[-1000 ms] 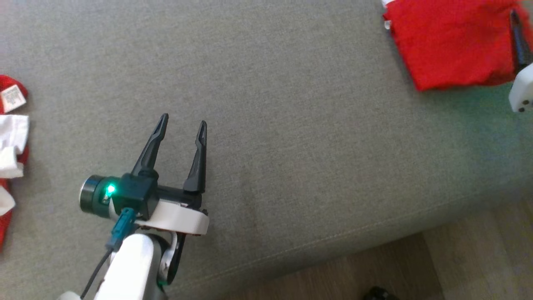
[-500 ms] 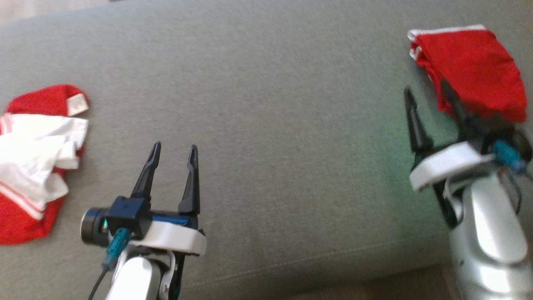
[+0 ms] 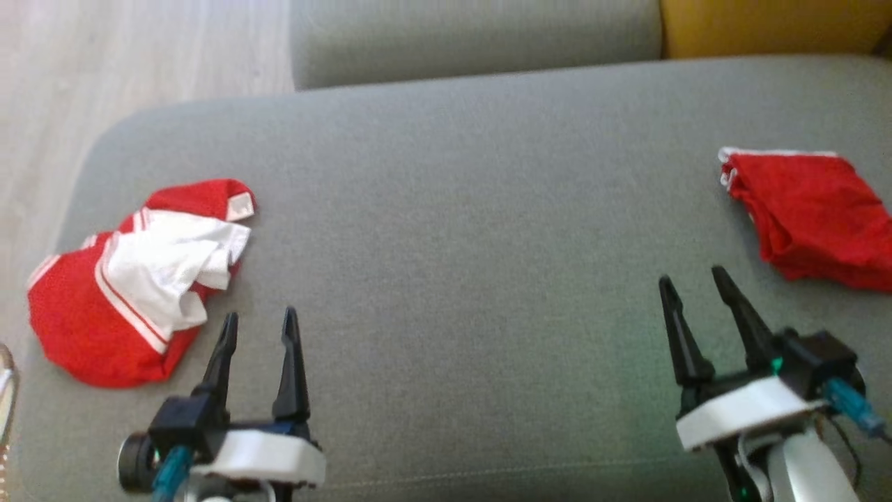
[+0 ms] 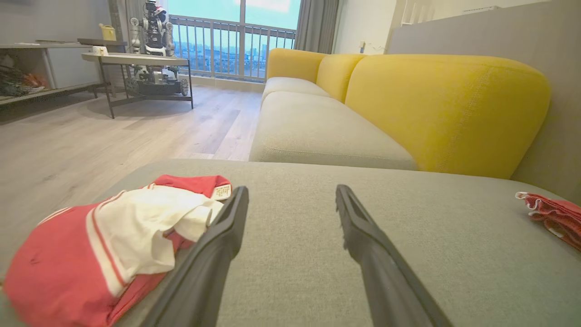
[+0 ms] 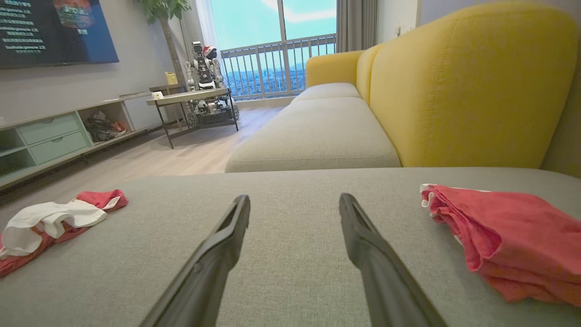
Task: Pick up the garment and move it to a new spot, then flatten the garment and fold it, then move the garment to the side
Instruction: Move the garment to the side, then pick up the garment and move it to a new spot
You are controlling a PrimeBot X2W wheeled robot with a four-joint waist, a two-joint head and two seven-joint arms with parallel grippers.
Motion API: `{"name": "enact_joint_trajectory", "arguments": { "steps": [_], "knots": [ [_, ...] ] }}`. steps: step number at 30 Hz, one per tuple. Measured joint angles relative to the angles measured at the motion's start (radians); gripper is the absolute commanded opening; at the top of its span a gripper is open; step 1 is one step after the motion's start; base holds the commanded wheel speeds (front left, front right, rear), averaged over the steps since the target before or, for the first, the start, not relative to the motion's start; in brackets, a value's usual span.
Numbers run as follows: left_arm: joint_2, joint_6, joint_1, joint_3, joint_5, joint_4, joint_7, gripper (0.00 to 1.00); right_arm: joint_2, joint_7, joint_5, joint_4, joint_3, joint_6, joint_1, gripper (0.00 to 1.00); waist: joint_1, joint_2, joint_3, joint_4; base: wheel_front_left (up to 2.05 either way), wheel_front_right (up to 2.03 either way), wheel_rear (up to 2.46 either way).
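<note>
Left gripper (image 3: pixel 259 315) and right gripper (image 3: pixel 691 277) both spread wide and empty over the sofa (image 3: pixel 453 209). Red garment (image 3: pixel 812 216), folded I think, lies far right; red-and-white clothes (image 3: pixel 132 279) crumpled far left.

Grey sofa seat (image 3: pixel 453 209); yellow backrest (image 4: pixel 445 109); wood floor (image 4: pixel 91 136)

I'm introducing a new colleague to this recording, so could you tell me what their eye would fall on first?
The bright red clothes on the grey cushion stand out first: a crumpled red and white garment at its left end and a folded red garment at its right. Nearer the robot, the left gripper and right gripper hover with jaws open and empty. Behind is a yellow sofa back.
</note>
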Motion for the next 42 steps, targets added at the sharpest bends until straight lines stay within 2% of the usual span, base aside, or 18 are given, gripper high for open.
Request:
{"name": "enact_joint_trajectory", "arguments": {
  "steps": [9, 17, 27, 36, 42],
  "knots": [
    [0.001, -0.002, 0.087, 0.031, 0.044, -0.024, 0.000, 1.00, 0.004, 0.000, -0.010, -0.012, 0.007, 0.000, 0.119, 1.00, 0.0000, 0.0000, -0.074, 0.004, 0.00, 0.00, 0.00],
    [0.001, -0.010, 0.101, 0.045, 0.048, -0.017, 0.000, 1.00, 0.005, 0.000, -0.004, 0.008, 0.025, 0.000, 0.123, 1.00, 0.0000, 0.0000, -0.094, -0.020, 0.00, 0.00, 0.00],
    [0.001, -0.011, 0.121, 0.047, 0.055, 0.004, 0.000, 1.00, 0.005, 0.000, 0.006, 0.010, 0.022, 0.000, 0.124, 1.00, 0.0001, 0.0000, -0.099, -0.018, 0.00, 0.00, 0.00],
    [0.001, -0.018, 0.121, 0.058, 0.055, 0.022, 0.000, 1.00, 0.006, 0.000, 0.006, 0.006, 0.011, 0.000, 0.124, 1.00, 0.0001, 0.0000, -0.098, 0.005, 0.00, 0.00, 0.00],
    [0.001, -0.017, 0.120, 0.053, 0.061, 0.026, 0.000, 1.00, 0.006, 0.000, 0.010, -0.008, 0.024, 0.000, 0.125, 1.00, 0.0003, 0.0000, -0.095, 0.058, 0.00, 0.00, 0.00]
  ]
}}
